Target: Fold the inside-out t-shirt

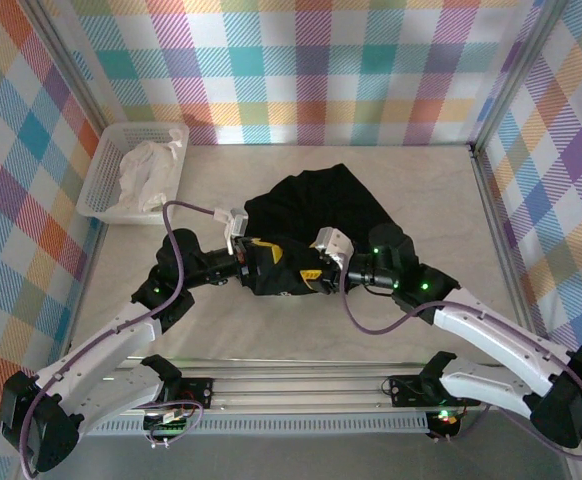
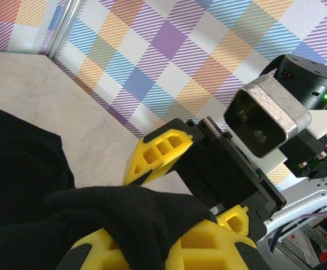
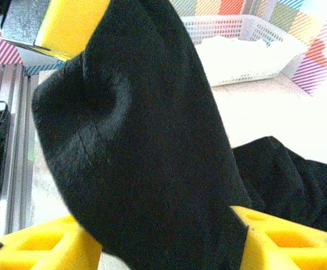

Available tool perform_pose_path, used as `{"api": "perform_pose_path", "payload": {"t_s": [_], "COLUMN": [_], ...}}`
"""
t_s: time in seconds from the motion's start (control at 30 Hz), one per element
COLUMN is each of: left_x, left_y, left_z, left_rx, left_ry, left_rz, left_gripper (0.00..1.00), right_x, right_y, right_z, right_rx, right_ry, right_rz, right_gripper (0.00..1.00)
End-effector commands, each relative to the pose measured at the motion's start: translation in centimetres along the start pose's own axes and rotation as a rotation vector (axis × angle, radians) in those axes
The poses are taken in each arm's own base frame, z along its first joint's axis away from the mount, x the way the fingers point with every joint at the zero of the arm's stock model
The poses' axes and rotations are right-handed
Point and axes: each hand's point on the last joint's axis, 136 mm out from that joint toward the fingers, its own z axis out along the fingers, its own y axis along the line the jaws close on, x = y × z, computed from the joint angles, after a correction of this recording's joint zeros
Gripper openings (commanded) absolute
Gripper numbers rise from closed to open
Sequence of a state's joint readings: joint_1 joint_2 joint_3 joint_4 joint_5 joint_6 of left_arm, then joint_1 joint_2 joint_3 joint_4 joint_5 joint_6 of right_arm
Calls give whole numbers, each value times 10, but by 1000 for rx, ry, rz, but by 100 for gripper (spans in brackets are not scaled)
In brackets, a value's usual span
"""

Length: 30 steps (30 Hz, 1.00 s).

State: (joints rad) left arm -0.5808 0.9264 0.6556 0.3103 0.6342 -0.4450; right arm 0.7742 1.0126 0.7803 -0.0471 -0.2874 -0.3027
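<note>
Left of centre in the top view, the left gripper (image 1: 254, 255) is clamped on a bunched edge of the black t-shirt (image 1: 321, 205), which lies crumpled mid-frame on the table (image 1: 431, 175). Just right of it, the right gripper (image 1: 311, 272) has its jaws spread, with cloth draped between them unpinched. This looks like a regrasp before spreading the shirt flat. Next, the right gripper likely closes on the cloth between its jaws. The basket (image 1: 99, 185), upper left, holds a white cloth (image 1: 149, 172).
</note>
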Motion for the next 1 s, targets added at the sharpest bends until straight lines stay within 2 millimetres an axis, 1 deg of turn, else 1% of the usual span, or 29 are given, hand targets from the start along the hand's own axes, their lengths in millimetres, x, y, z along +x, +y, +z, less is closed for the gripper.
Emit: {"api": "perform_pose_path", "payload": {"t_s": [0.0, 0.03, 0.07, 0.1, 0.13, 0.17, 0.2, 0.23, 0.27, 0.33, 0.43, 0.53, 0.6, 0.77, 0.83, 0.9, 0.97], "left_x": [-18, -18, -18, -18, -20, -20, -21, -20, -19, -13, -5, 4, 16, 33, 41, 52, 59], "left_y": [-7, -4, 1, 10, 24, 43, 62, 81, 94, 113, 130, 134, 131, 113, 104, 95, 85], "left_z": [-3, -3, -4, -5, -8, -13, -20, -28, -34, -45, -63, -80, -90, -104, -99, -85, -65], "left_rx": [-2, -21, -52, -100, -184, -289, -402, -522, -596, -724, -857, -925, -942, -908, -846, -746, -631], "left_ry": [-40, -39, -43, -50, -66, -81, -97, -102, -100, -76, -56, -31, 2, 25, 44, 78, 107], "left_rz": [41, 41, 39, 33, 22, 5, -12, -26, -27, -26, -28, -33, -49, -59, -74, -105, -149], "left_gripper": [0, 0, 0, 0, 0, 0, 3, 10, 17, 30, 39, 45, 49, 55, 54, 48, 41], "right_x": [-22, -24, -29, -37, -48, -59, -67, -75, -79, -84, -85, -84, -83, -72, -69, -67, -67], "right_y": [-4, -10, -12, -10, -5, 3, 10, 16, 18, 17, 9, -2, -8, -17, -19, -21, -22], "right_z": [4, 4, 2, -1, -3, -4, -3, -1, 2, 14, 35, 51, 61, 74, 76, 76, 76], "right_rx": [16, 47, 60, 47, 10, -49, -105, -170, -200, -247, -262, -246, -234, -194, -181, -175, -169], "right_ry": [-67, -76, -91, -115, -144, -167, -174, -170, -162, -154, -154, -160, -154, -118, -105, -103, -99], "right_rz": [-61, -40, -23, -9, 21, 52, 81, 144, 184, 296, 464, 591, 639, 658, 659, 660, 661], "right_gripper": [54, 35, 19, 7, 0, 0, 0, 0, 0, 0, 0, 0, 0, 0, 0, 0, 0]}}
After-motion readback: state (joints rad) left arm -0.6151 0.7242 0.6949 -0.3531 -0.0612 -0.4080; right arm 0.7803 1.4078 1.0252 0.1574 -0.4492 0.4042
